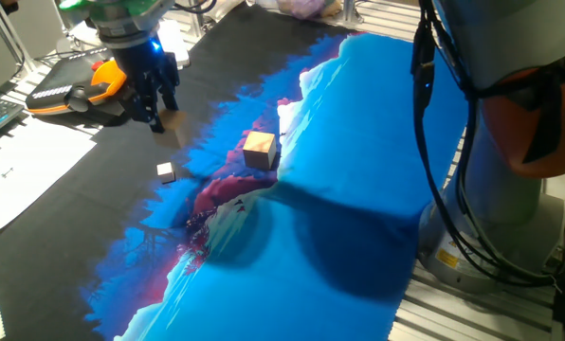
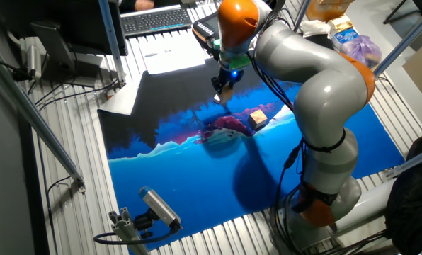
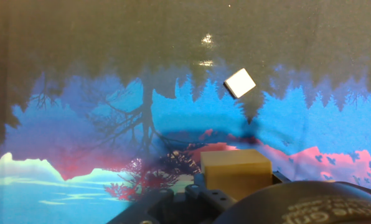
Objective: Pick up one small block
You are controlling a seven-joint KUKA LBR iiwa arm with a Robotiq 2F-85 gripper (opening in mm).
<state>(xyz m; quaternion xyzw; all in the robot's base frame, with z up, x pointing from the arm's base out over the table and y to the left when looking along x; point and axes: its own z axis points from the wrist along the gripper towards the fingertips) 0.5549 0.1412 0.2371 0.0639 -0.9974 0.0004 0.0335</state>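
The pale tan wooden small block (image 1: 175, 123) lies on the dark printed mat (image 1: 216, 66) near the desk's keyboard-side edge, just beside the black two-finger gripper (image 1: 157, 121), whose jaws are about half open, toward the desk's middle.

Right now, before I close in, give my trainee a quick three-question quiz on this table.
1. True or false: the white cube touches the brown block.
2. Which lies nearer the gripper: A) white cube, B) brown block?
3. Fill in: the gripper hangs over the ___ part of the mat.
Key: 1 false; 2 A; 3 blue-and-purple.
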